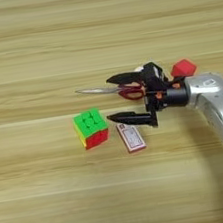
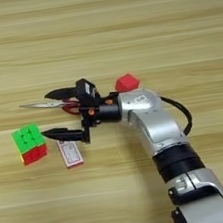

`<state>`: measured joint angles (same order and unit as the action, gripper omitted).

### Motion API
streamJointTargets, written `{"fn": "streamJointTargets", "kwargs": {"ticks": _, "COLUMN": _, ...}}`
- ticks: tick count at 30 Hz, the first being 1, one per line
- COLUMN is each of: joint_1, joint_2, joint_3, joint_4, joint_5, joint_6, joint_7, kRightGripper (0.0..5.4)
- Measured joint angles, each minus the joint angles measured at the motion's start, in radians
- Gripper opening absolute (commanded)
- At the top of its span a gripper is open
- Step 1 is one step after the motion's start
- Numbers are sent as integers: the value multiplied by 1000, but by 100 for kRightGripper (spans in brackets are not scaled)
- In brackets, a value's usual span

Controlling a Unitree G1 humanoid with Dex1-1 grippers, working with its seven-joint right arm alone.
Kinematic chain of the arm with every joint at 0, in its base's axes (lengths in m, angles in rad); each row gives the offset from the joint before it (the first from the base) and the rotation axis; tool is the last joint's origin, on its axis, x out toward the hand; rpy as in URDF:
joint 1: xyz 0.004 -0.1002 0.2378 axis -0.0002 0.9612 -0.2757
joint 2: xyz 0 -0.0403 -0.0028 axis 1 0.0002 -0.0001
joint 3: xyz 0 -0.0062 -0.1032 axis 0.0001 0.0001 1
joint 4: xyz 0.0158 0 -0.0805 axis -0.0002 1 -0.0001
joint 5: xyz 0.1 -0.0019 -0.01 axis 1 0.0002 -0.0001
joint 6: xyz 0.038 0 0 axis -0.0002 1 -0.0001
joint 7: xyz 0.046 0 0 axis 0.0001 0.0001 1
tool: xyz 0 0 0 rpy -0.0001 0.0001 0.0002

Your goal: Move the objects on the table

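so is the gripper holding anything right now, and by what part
Nothing is held: the right gripper is open, its fingers spread above the scissors, with no object between them.

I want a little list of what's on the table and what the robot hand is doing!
table: light wood
puzzle cube: green on top, left of the gripper
flat box: red and white, below the lower finger
scissors: red handles, blades pointing left
red cube: behind the arm
gripper: open, fingers pointing left
glue stick: mostly hidden behind the gripper
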<state>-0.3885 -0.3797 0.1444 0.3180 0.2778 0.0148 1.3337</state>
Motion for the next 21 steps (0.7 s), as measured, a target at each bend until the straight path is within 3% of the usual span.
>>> {"fn": "streamJointTargets", "kwargs": {"ticks": 10, "joint_1": -82, "joint_2": 40, "joint_3": 67, "joint_4": 171, "joint_5": -97, "joint_6": -121, "joint_7": 38, "kRightGripper": 537}}
{"fn": "streamJointTargets", "kwargs": {"ticks": 15, "joint_1": -134, "joint_2": 81, "joint_3": 67, "joint_4": 275, "joint_5": -133, "joint_6": -193, "joint_7": 1, "kRightGripper": 537}}
{"fn": "streamJointTargets", "kwargs": {"ticks": 21, "joint_1": -147, "joint_2": 106, "joint_3": 85, "joint_4": 342, "joint_5": -163, "joint_6": -245, "joint_7": 5, "kRightGripper": 537}}
